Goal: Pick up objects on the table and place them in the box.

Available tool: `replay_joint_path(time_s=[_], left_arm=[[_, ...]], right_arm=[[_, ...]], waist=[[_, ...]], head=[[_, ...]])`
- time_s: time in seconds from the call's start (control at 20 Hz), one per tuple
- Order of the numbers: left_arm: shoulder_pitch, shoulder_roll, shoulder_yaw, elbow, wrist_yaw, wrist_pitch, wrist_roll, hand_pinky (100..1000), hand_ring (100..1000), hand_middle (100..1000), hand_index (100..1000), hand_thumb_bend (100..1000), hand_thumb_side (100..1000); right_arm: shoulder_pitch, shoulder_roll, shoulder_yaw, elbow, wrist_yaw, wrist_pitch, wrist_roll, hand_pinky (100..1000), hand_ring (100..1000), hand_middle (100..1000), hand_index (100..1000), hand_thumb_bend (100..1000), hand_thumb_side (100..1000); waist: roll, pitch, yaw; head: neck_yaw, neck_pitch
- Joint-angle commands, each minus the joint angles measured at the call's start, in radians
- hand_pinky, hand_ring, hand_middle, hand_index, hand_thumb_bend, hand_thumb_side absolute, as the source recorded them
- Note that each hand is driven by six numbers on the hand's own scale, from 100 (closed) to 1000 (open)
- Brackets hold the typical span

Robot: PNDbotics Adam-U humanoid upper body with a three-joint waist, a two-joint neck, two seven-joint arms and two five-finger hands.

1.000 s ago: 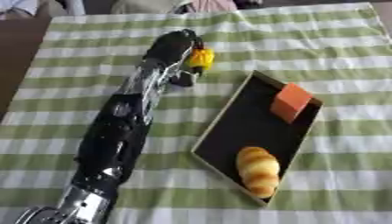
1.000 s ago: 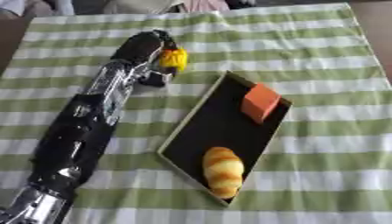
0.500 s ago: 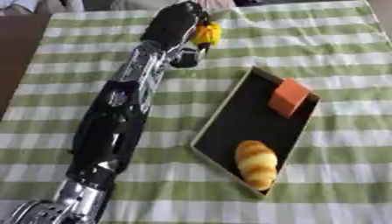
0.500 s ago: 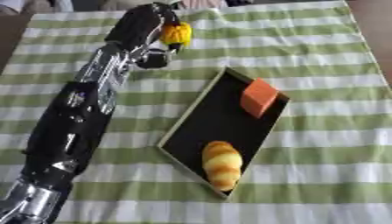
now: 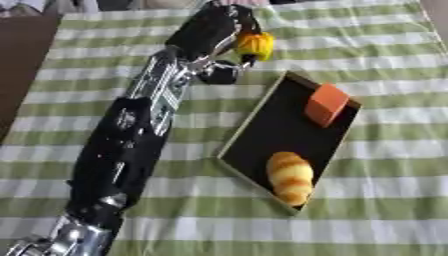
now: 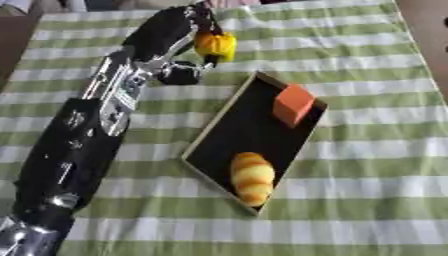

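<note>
- the left hand (image 5: 213, 31) reached far across the table, its fingers curled round a small yellow object (image 5: 255, 45) with a touch of orange on it
- the yellow object was held up in that grasp, above the green-and-white striped tablecloth (image 5: 385, 60), near the far left corner of the box (image 5: 264, 102) and not inside it
- the box, a shallow dark tray with a wooden-looking rim, lay askew on the cloth to the right of the left arm (image 5: 131, 135)
- an orange block (image 5: 327, 104) sat in the far end of the box
- a golden, ridged bread-like piece (image 5: 290, 177) lay in the near end, well apart from the block
- the right hand showed in neither view
</note>
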Motion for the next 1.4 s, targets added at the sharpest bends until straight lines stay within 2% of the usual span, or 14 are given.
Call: replay_joint_path(time_s=[0.05, 0.35, 0.75, 0.95, 1.2, 1.4], left_arm=[[0.008, -0.007, -0.043, -0.087, 0.066, -0.029, -0.039, 491, 670, 587, 674, 100, 100], [0.062, -0.012, -0.107, -0.172, 0.153, -0.066, -0.107, 493, 669, 587, 678, 100, 107], [0.098, -0.021, -0.173, -0.195, 0.256, -0.105, -0.217, 500, 674, 593, 687, 100, 201], [0.112, -0.025, -0.172, -0.154, 0.238, -0.103, -0.251, 508, 683, 601, 690, 100, 213], [0.121, -0.028, -0.152, -0.101, 0.178, -0.098, -0.23, 518, 692, 610, 697, 100, 214], [0.127, -0.031, -0.151, -0.081, 0.142, -0.106, -0.218, 558, 725, 649, 728, 100, 169]], right_arm=[[0.002, -0.047, -0.016, -0.015, 0.009, -0.002, -0.011, 946, 822, 540, 785, 100, 470], [0.009, -0.056, -0.016, -0.015, 0.013, 0.003, -0.02, 945, 823, 541, 785, 100, 470], [0.001, -0.058, -0.015, -0.015, 0.009, -0.004, -0.028, 944, 823, 541, 785, 100, 470], [-0.001, -0.055, -0.015, -0.015, 0.009, -0.005, -0.027, 945, 823, 540, 785, 100, 470], [0.002, -0.05, -0.015, -0.015, 0.013, -0.005, -0.028, 944, 823, 540, 785, 100, 470], [0.007, -0.046, -0.017, -0.015, 0.021, -0.01, -0.03, 944, 823, 540, 785, 100, 470]], waist=[[-0.004, -0.027, 0.006], [-0.003, -0.038, 0.023], [-0.007, -0.036, 0.024], [-0.006, -0.031, 0.02], [-0.006, -0.026, 0.016], [-0.008, -0.022, 0.013]], head=[[-0.019, 0.01], [-0.041, 0.016], [-0.053, 0.016], [-0.052, 0.013], [-0.057, 0.0], [-0.054, -0.006]])
